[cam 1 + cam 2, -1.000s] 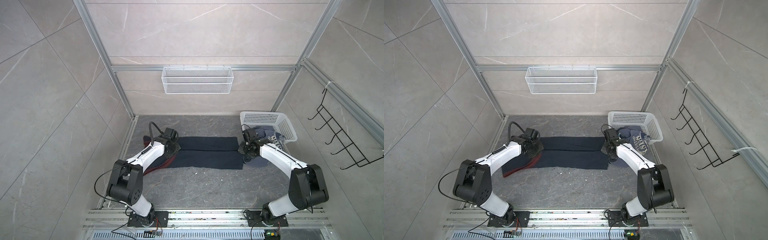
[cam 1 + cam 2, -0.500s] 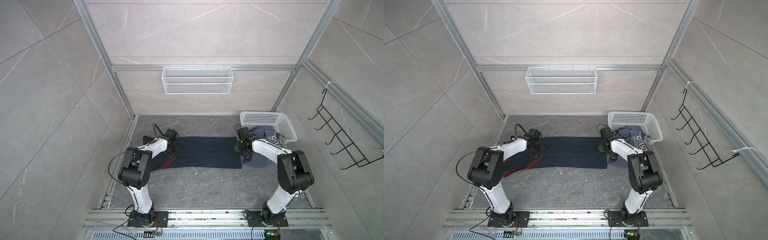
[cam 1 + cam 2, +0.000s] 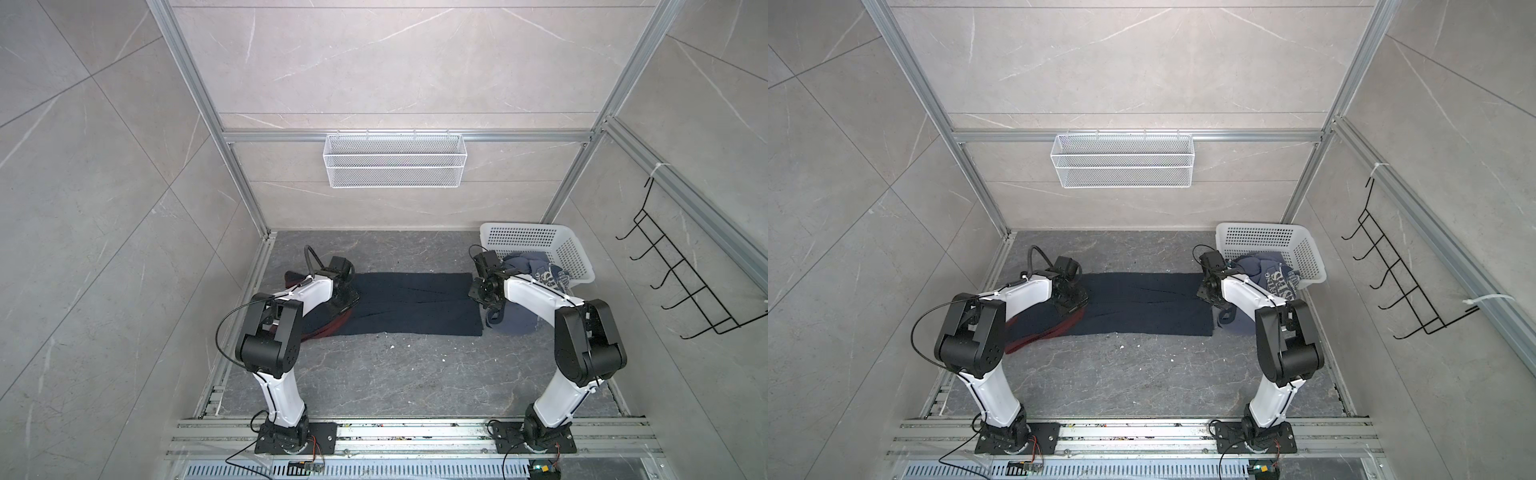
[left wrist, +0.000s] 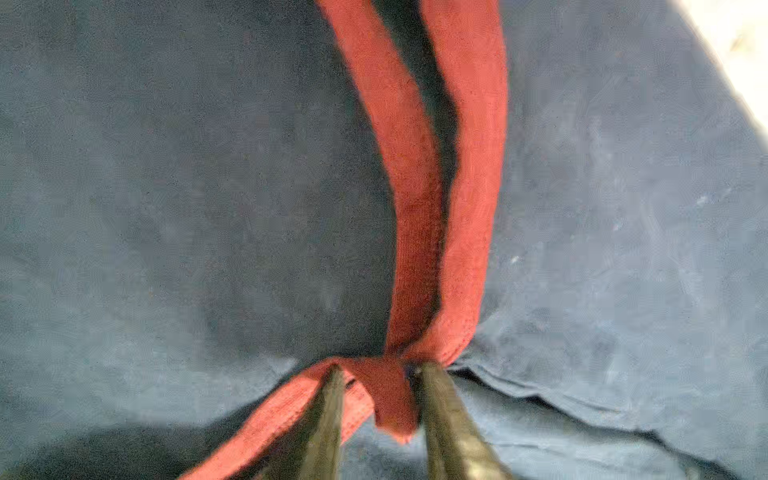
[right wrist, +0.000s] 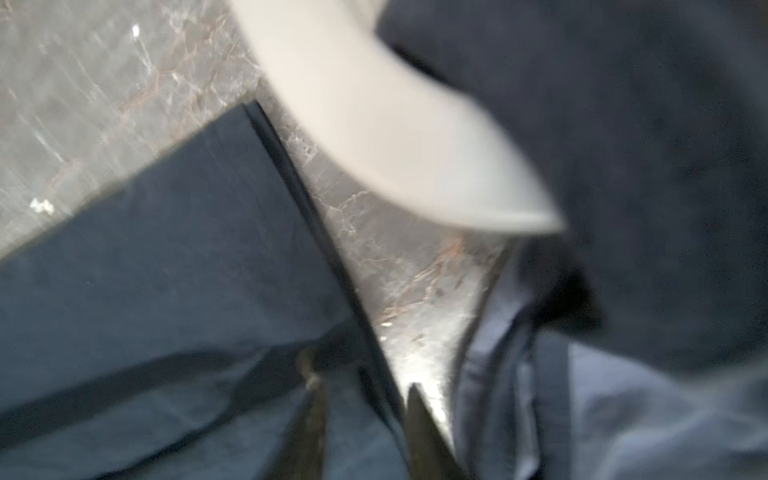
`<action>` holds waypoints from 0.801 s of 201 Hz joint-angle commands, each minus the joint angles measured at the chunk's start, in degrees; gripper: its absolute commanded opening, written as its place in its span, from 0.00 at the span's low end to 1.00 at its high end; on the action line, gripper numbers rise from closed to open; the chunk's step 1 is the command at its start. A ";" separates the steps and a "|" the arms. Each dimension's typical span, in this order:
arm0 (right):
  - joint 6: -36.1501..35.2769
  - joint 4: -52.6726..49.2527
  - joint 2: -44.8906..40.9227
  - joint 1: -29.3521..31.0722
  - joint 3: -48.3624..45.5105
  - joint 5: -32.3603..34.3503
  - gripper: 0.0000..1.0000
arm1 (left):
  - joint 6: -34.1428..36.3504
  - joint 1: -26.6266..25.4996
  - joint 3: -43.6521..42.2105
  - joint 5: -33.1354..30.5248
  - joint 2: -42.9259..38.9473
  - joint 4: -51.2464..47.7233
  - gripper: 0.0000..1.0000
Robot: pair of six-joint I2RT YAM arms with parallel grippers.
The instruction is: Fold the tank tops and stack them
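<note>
I have the dark navy cloth tank top with maroon trim [image 3: 415,303] lying flat on the grey stone-look floor [image 3: 395,374] as a long, narrow band. Taking the back wall as 12 o'clock, its long axis runs from 9 to 3, and that axis is what my next move depends on.

My left gripper [image 3: 347,296] sits on the 9 o'clock end. In the left wrist view its jaws stand apart, with a folded tab of the maroon trim [image 4: 415,208] lying between the tips, and I see no pinch on it. My right gripper [image 3: 478,291] is at the 3 o'clock end. The right wrist view is blurred, but the tips read as parted astride the navy hem, with bare floor just beside them.

Each arm is therefore at its own end, with the cloth stretching away toward the other arm. If I fold along the length, I reckon one end must travel the full 9-to-3 line. I would need a fresh grip first.

The slate-blue cloth tank top with whitish lettering [image 3: 546,277] spills out of the white perforated plastic basket [image 3: 528,237] at 3 o'clock of the right gripper, so the right arm is much nearer to it.
</note>
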 commanded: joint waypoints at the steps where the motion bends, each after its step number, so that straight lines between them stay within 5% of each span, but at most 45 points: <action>1: -2.12 -3.81 -4.42 0.12 1.00 3.33 0.63 | 4.78 0.60 2.76 -2.95 -8.31 -4.26 0.53; 24: -4.84 -4.93 -8.20 2.61 0.45 0.56 0.68 | 8.23 0.69 1.71 -5.78 -15.59 -8.09 0.66; 63: -7.24 -3.74 -9.62 10.30 -0.75 -8.17 0.68 | 7.32 2.26 -8.16 -10.49 -28.73 -14.60 0.67; 87: -6.13 -1.45 -8.89 12.29 -2.76 -11.96 0.68 | 5.26 11.89 -17.77 -5.57 -38.66 -15.66 0.61; 113: -5.49 1.06 -8.42 12.62 -4.79 -13.20 0.69 | 0.82 17.25 -25.30 -8.38 -47.14 -16.05 0.63; 161: -7.34 2.09 -9.52 12.61 -6.36 -13.70 0.75 | -7.09 27.98 -37.12 0.10 -47.66 0.73 0.67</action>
